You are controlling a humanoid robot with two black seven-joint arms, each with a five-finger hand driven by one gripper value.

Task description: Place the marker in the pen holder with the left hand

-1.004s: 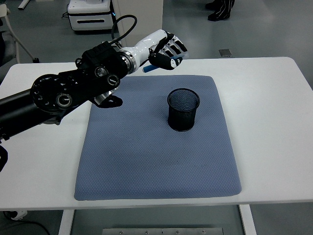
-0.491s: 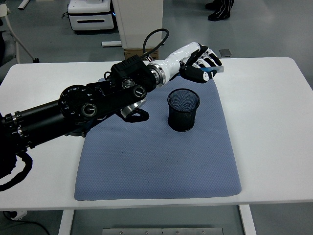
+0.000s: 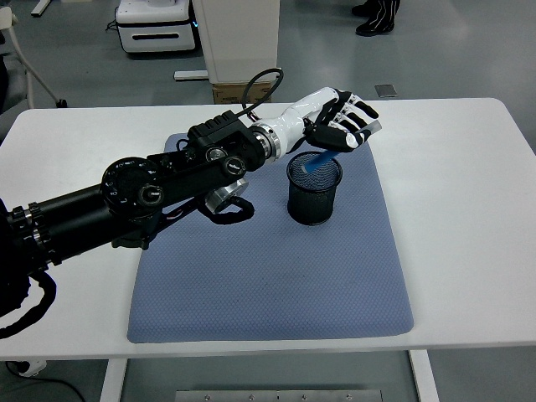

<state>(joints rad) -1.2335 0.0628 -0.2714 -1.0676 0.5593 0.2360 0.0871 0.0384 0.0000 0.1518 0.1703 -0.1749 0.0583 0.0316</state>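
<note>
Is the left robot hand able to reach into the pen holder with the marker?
Probably yes: the left robot hand hovers just above the open-topped pen holder, the blue marker still in its fingers, nothing between.

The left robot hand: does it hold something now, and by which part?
The blue marker is held, by its upper end. The left robot hand is above the pen holder, and the marker's lower end is at its mouth.

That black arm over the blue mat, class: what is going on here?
The robot's left hand is stretched out over a black mesh pen holder standing on a blue mat on the white table. Its fingers are spread, holding a blue marker. The marker shows at the holder's mouth just below the hand, so the hand seems to be guiding it in. The right arm is out of view.
</note>
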